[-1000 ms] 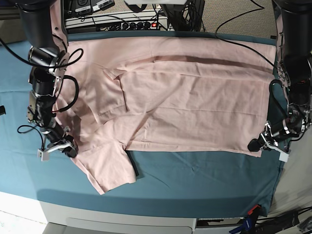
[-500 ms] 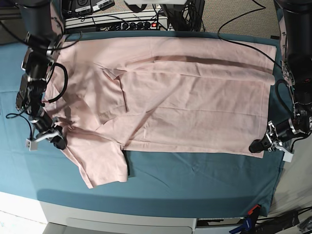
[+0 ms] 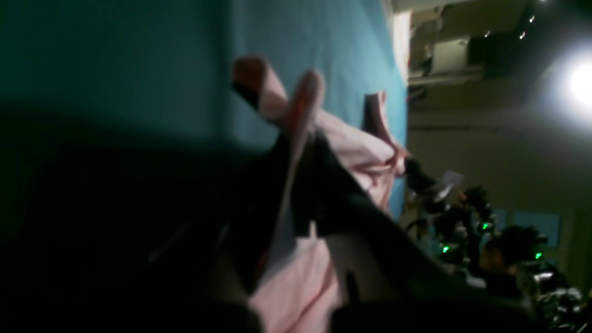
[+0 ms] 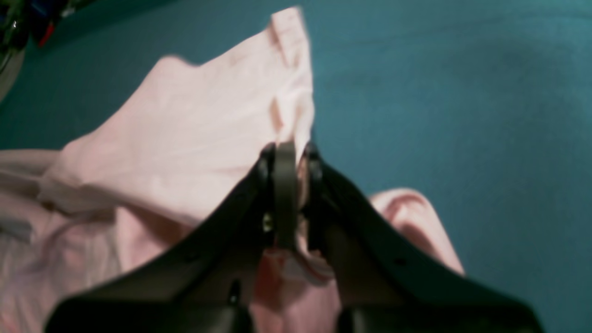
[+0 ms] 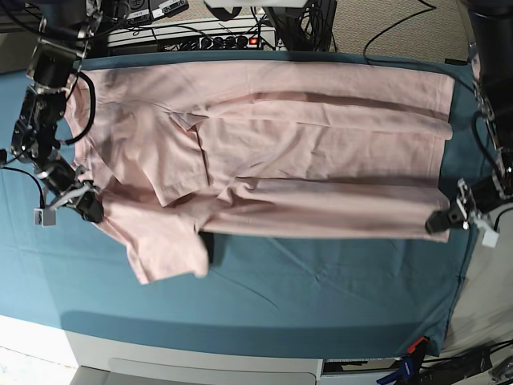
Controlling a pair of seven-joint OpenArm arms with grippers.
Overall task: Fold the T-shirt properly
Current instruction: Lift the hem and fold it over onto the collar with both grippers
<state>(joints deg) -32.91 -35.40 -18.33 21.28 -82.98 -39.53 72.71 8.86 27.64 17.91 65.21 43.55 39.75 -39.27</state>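
At opposite table ends, both arms low, fingers (closed) pinching the T-shirt corners.

Pale pink T-shirt is lying spread sideways, plain side up, creased lengthwise, one sleeve drooping at the near left corner, near edge slightly lifting.

The T-shirt is shown in plain pale pink, with no print visible. The table cloth is coloured solid teal. Both gripper bodies are finished in black
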